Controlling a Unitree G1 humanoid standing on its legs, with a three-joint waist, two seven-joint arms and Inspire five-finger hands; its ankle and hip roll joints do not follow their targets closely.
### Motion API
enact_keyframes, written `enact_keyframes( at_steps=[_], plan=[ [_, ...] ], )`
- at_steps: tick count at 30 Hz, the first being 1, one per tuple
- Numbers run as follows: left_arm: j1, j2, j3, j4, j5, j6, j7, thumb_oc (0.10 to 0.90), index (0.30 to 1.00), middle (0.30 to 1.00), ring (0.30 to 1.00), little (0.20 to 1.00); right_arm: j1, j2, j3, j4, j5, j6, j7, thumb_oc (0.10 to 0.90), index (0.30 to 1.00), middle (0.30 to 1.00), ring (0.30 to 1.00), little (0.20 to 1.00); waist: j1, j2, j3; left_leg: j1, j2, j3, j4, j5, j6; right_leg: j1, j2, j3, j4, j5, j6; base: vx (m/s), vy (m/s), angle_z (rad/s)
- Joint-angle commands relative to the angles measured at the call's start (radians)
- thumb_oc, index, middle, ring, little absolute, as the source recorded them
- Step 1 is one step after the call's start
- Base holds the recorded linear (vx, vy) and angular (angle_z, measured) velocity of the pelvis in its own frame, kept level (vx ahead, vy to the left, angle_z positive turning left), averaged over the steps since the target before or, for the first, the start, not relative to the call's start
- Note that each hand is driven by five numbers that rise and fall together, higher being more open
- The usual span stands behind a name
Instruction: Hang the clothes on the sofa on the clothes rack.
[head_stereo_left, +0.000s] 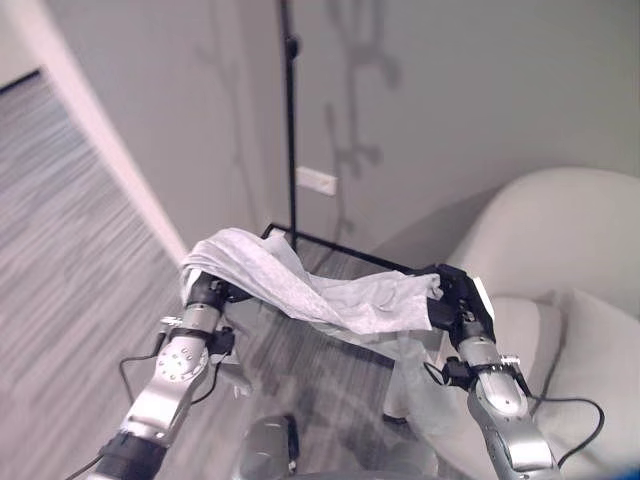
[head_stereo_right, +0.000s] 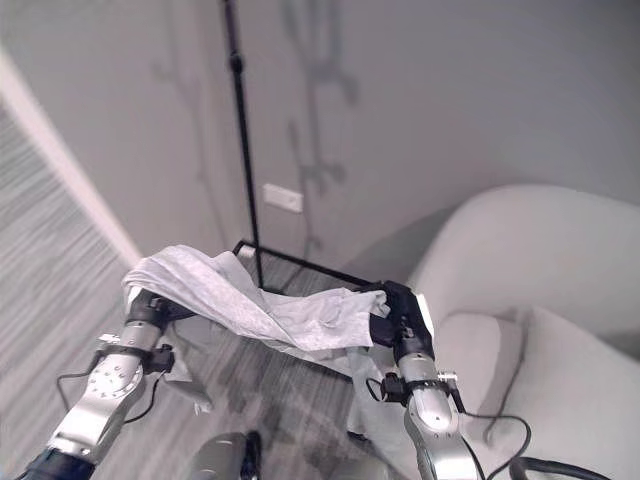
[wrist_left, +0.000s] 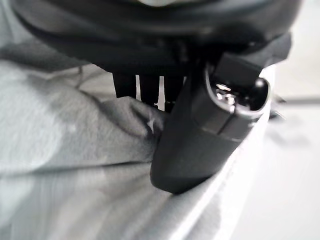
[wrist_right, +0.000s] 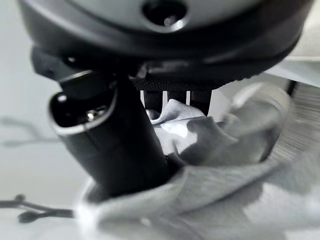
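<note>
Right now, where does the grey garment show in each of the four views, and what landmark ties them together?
Left eye view: the grey garment stretches between both hands, centre frame.
Right eye view: the same span, centre-left, in front of the black rack pole.
Left wrist view: cloth under the left hand, its thumb pressing it.
Right wrist view: cloth bunched against the right hand.
Shared landmark: the two dark hands clamped on the garment's ends.
</note>
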Motion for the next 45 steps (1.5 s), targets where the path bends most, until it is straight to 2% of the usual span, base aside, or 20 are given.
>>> enact_keyframes(
  at_steps=[1,2,4,6,8,14,19,23,25,27,29,31,33,35,36,37,38,39,43,45],
  plan=[
    [0.031,0.023,0.104,-0.126,0.033,-0.109,0.028,0.400,0.300,0.300,0.300,0.300,-0.106,-0.067,-0.068,-0.029,-0.046,-0.095,-0.002,0.400,0.300,0.300,0.300,0.300,-0.013,0.008,-0.044,0.197,0.089,-0.014,-0.346,0.124,-0.089,0.114,0.191,-0.086,-0.242,-0.091,0.021,0.23,0.604,-0.73],
    [0.033,0.022,0.105,-0.127,0.033,-0.109,0.027,0.400,0.300,0.300,0.300,0.300,-0.104,-0.067,-0.067,-0.031,-0.046,-0.094,-0.002,0.400,0.300,0.300,0.300,0.300,-0.012,0.010,-0.042,0.203,0.091,-0.012,-0.351,0.125,-0.089,0.119,0.194,-0.086,-0.247,-0.090,0.021,0.13,0.327,-0.84],
    [0.043,0.016,0.124,-0.123,0.046,-0.111,0.019,0.400,0.300,0.300,0.300,0.300,-0.084,-0.071,-0.083,-0.031,-0.050,-0.094,0.010,0.400,0.300,0.300,0.300,0.300,-0.015,0.000,-0.046,0.237,0.067,0.003,-0.383,0.115,-0.093,0.115,0.237,-0.136,-0.352,-0.123,0.018,0.10,0.162,-0.48],
    [0.045,0.000,0.132,-0.114,0.036,-0.110,0.017,0.400,0.300,0.300,0.300,0.300,-0.064,-0.074,-0.092,-0.036,-0.052,-0.091,0.020,0.400,0.300,0.300,0.300,0.300,-0.029,-0.005,-0.039,0.258,0.069,-0.006,-0.393,0.110,-0.097,0.081,0.274,-0.087,-0.406,-0.126,0.021,0.12,0.052,-0.12],
    [0.056,-0.018,0.114,-0.101,0.032,-0.111,-0.018,0.400,0.300,0.300,0.300,0.300,-0.046,-0.074,-0.107,-0.059,-0.054,-0.094,0.030,0.400,0.300,0.300,0.300,0.300,-0.040,-0.010,-0.034,0.298,0.060,-0.006,-0.429,0.099,-0.095,0.054,0.305,-0.027,-0.516,-0.088,0.036,0.21,0.027,0.03],
    [0.015,0.011,0.108,-0.117,0.079,-0.111,-0.025,0.400,0.300,0.300,0.300,0.300,-0.066,-0.066,-0.107,-0.076,-0.087,-0.096,0.012,0.400,0.300,0.300,0.300,0.300,-0.050,-0.018,-0.035,0.331,0.056,-0.022,-0.444,0.082,-0.109,0.035,0.290,0.018,-0.622,-0.008,0.070,0.16,-0.062,0.27],
    [-0.026,0.025,0.114,-0.138,0.112,-0.119,-0.008,0.400,0.300,0.300,0.300,0.300,-0.090,-0.069,-0.137,-0.100,-0.147,-0.103,-0.033,0.400,0.300,0.300,0.300,0.300,-0.048,-0.025,-0.053,0.363,0.057,-0.014,-0.436,0.047,-0.119,0.071,0.286,0.001,-0.641,-0.024,0.069,0.19,-0.092,0.13],
    [-0.089,0.061,0.152,-0.170,0.209,-0.139,0.033,0.400,0.300,0.300,0.300,0.300,-0.125,-0.090,-0.236,-0.149,-0.221,-0.122,-0.111,0.400,0.300,0.300,0.300,0.300,-0.073,-0.009,-0.098,0.406,0.103,-0.002,-0.419,0.017,-0.154,0.107,0.330,-0.019,-0.640,-0.069,0.060,0.27,-0.174,0.06],
    [-0.149,0.066,0.161,-0.159,0.237,-0.150,0.074,0.400,0.300,0.300,0.300,0.300,-0.164,-0.120,-0.261,-0.148,-0.252,-0.134,-0.134,0.400,0.300,0.300,0.300,0.300,-0.080,-0.005,-0.109,0.400,0.121,-0.003,-0.396,0.028,-0.171,0.117,0.347,-0.020,-0.660,-0.068,0.050,0.18,-0.175,-0.04],
    [-0.228,0.073,0.168,-0.142,0.276,-0.155,0.125,0.400,0.300,0.300,0.300,0.300,-0.212,-0.169,-0.273,-0.142,-0.270,-0.140,-0.143,0.400,0.300,0.300,0.300,0.300,-0.081,0.002,-0.115,0.384,0.147,-0.010,-0.326,0.053,-0.197,0.137,0.372,-0.012,-0.685,-0.074,0.035,0.18,-0.184,0.00],
    [-0.296,0.088,0.179,-0.122,0.310,-0.151,0.173,0.400,0.300,0.300,0.300,0.300,-0.272,-0.227,-0.266,-0.127,-0.271,-0.143,-0.150,0.400,0.300,0.300,0.300,0.300,-0.075,-0.002,-0.115,0.342,0.178,-0.019,-0.193,0.100,-0.227,0.175,0.398,-0.002,-0.719,-0.093,0.014,0.13,-0.191,-0.06],
    [-0.363,0.102,0.180,-0.092,0.358,-0.142,0.222,0.400,0.300,0.300,0.300,0.300,-0.349,-0.282,-0.247,-0.100,-0.249,-0.155,-0.154,0.400,0.300,0.300,0.300,0.300,-0.057,-0.022,-0.091,0.240,0.193,-0.050,0.028,0.185,-0.259,0.217,0.411,0.004,-0.752,-0.099,-0.024,0.06,-0.185,-0.25],
    [-0.433,0.120,0.171,-0.042,0.383,-0.133,0.250,0.400,0.300,0.300,0.300,0.300,-0.411,-0.342,-0.227,-0.052,-0.245,-0.161,-0.159,0.400,0.300,0.300,0.300,0.300,-0.044,-0.041,-0.081,0.179,0.206,-0.066,0.133,0.224,-0.259,0.255,0.417,-0.005,-0.777,-0.113,-0.046,0.11,-0.125,-0.24],
    [-0.497,0.142,0.170,0.002,0.431,-0.117,0.267,0.400,0.300,0.300,0.300,0.300,-0.442,-0.410,-0.224,-0.039,-0.261,-0.163,-0.151,0.400,0.300,0.300,0.300,0.300,-0.033,-0.052,-0.077,0.120,0.194,-0.051,0.092,0.162,-0.234,0.293,0.422,-0.005,-0.799,-0.130,-0.042,0.22,-0.013,-0.04],
    [-0.560,0.161,0.147,0.025,0.471,-0.116,0.279,0.400,0.300,0.300,0.300,0.300,-0.493,-0.464,-0.220,-0.010,-0.267,-0.173,-0.159,0.400,0.300,0.300,0.300,0.300,-0.016,-0.052,-0.090,0.088,0.145,-0.043,-0.030,0.083,-0.196,0.308,0.420,-0.003,-0.811,-0.143,-0.027,0.22,0.067,0.20],
    [-0.567,0.160,0.145,0.030,0.472,-0.117,0.282,0.400,0.300,0.300,0.300,0.300,-0.500,-0.467,-0.219,-0.004,-0.266,-0.176,-0.161,0.400,0.300,0.300,0.300,0.300,-0.015,-0.055,-0.089,0.088,0.139,-0.040,-0.040,0.093,-0.191,0.304,0.414,-0.004,-0.812,-0.138,-0.025,0.19,0.141,0.19],
    [-0.587,0.177,0.134,0.043,0.481,-0.113,0.294,0.400,0.300,0.300,0.300,0.300,-0.531,-0.488,-0.205,0.027,-0.270,-0.176,-0.178,0.400,0.300,0.300,0.300,0.300,0.007,-0.043,-0.090,0.042,0.106,-0.052,-0.143,0.123,-0.190,0.323,0.431,0.003,-0.812,-0.158,-0.020,0.20,0.142,0.10],
    [-0.607,0.198,0.137,0.049,0.506,-0.098,0.299,0.400,0.300,0.300,0.300,0.300,-0.583,-0.521,-0.195,0.079,-0.297,-0.159,-0.198,0.400,0.300,0.300,0.300,0.300,0.027,-0.034,-0.103,0.060,0.077,-0.087,-0.298,0.164,-0.192,0.331,0.443,0.025,-0.799,-0.172,-0.022,0.20,0.138,-0.05],
    [-0.724,0.232,0.069,0.133,0.555,-0.088,0.326,0.400,0.300,0.300,0.300,0.300,-0.679,-0.544,-0.157,0.186,-0.318,-0.147,-0.272,0.400,0.300,0.300,0.300,0.300,0.021,-0.036,-0.138,0.106,0.048,-0.083,-0.332,0.180,-0.175,0.342,0.443,0.025,-0.782,-0.191,-0.019,0.18,0.085,-0.35],
    [-0.820,0.275,0.004,0.216,0.585,-0.054,0.358,0.400,0.300,0.300,0.300,0.300,-0.776,-0.562,-0.121,0.279,-0.288,-0.125,-0.321,0.400,0.300,0.300,0.300,0.300,0.014,-0.030,-0.165,0.144,0.036,-0.063,-0.389,0.187,-0.159,0.327,0.439,0.030,-0.743,-0.193,-0.009,0.19,0.151,-0.06]
  ],
)
